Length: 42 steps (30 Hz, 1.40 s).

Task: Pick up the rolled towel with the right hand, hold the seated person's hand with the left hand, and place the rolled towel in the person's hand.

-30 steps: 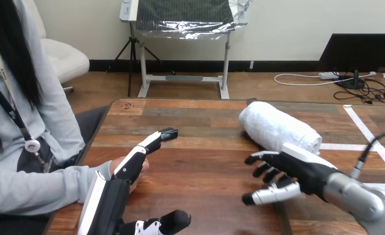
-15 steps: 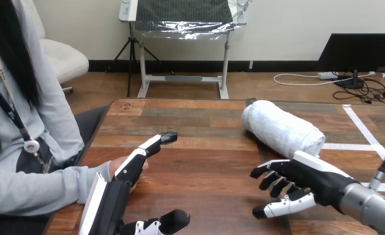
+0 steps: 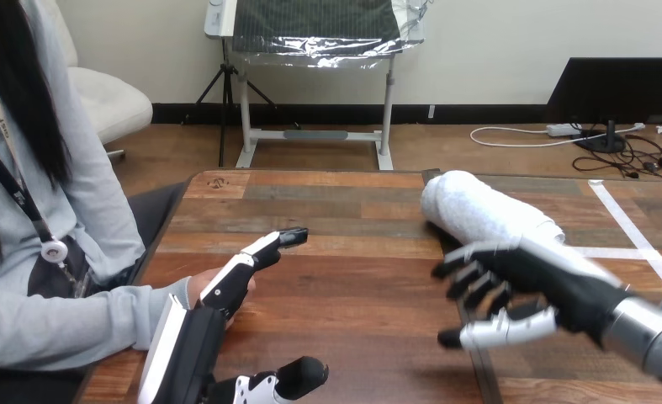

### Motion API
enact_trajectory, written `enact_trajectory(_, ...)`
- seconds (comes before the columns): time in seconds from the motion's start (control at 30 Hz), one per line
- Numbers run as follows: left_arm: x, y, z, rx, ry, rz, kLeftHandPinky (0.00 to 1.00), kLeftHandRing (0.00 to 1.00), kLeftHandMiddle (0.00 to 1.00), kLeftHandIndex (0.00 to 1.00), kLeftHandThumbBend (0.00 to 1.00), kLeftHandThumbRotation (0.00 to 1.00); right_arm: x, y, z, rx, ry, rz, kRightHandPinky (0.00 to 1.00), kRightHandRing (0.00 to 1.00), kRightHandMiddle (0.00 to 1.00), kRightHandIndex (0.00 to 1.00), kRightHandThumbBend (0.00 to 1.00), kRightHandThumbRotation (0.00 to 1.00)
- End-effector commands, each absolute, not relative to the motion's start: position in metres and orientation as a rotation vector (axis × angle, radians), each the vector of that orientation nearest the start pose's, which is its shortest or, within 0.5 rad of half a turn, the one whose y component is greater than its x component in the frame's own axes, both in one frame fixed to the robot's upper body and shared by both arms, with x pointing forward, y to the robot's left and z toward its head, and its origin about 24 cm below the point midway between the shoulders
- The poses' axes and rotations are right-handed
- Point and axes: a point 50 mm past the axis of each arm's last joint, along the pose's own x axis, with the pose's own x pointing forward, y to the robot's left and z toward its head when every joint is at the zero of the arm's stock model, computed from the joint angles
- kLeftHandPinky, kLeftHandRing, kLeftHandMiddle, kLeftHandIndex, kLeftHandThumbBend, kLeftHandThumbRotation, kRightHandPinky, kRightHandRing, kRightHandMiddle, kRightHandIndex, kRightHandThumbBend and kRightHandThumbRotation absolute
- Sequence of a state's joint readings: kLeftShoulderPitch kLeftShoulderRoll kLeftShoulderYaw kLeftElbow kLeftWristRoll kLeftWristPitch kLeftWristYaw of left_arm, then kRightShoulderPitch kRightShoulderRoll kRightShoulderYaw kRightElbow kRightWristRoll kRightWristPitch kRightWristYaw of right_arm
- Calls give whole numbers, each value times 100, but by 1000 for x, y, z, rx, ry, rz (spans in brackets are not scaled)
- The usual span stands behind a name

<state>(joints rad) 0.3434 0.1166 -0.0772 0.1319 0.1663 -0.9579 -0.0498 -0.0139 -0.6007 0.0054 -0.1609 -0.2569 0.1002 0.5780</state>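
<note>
- Right hand (image 3: 529, 282) hovers at the 4 o'clock part of the table (image 3: 336, 278) — fingers spread and loosely bent, thumb below them, gripping nothing.
- Rolled towel (image 3: 474, 210) lies on the wood toward 1 o'clock, its near end hidden behind that hand.
- Left hand (image 3: 184, 345) sits at 7 o'clock, fingers straight, pointing toward 1 o'clock.
- Person's hand (image 3: 198, 288) rests at 9 o'clock, just under those fingers — contact unclear.

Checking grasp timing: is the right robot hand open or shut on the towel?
Open. Right robot hand: fingers spread, thumb apart, none curled round the towel lying behind it.
</note>
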Motion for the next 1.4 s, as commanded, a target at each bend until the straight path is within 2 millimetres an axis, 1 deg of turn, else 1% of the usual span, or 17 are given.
enact_trajectory(0.0, 182, 143, 47, 218, -595, -218, 86, 89, 84, 79, 97, 73, 253, -218, 191, -875, -281, 332, 57, 66, 69, 75, 89, 33)
enact_trajectory(0.37, 183, 143, 45, 218, -589, -215, 87, 88, 84, 79, 97, 73, 257, -223, 207, -810, -357, 218, 51, 62, 67, 74, 91, 31)
enact_trajectory(0.47, 183, 144, 45, 217, -588, -214, 87, 88, 84, 79, 98, 73, 258, -223, 211, -803, -373, 184, 51, 63, 66, 74, 93, 30)
enact_trajectory(0.67, 184, 144, 44, 217, -586, -214, 86, 88, 83, 79, 98, 73, 261, -226, 218, -790, -396, 140, 52, 64, 67, 74, 94, 29)
enact_trajectory(0.87, 184, 145, 43, 219, -583, -213, 86, 88, 83, 79, 97, 73, 266, -229, 222, -785, -403, 112, 56, 66, 68, 76, 95, 26)
enact_trajectory(0.97, 184, 145, 43, 220, -580, -214, 86, 88, 83, 79, 98, 73, 270, -230, 224, -795, -404, 100, 57, 67, 69, 77, 96, 26)
enact_trajectory(1.37, 183, 146, 43, 224, -582, -219, 86, 87, 83, 79, 97, 73, 289, -233, 226, -858, -363, 66, 62, 76, 77, 82, 100, 33)
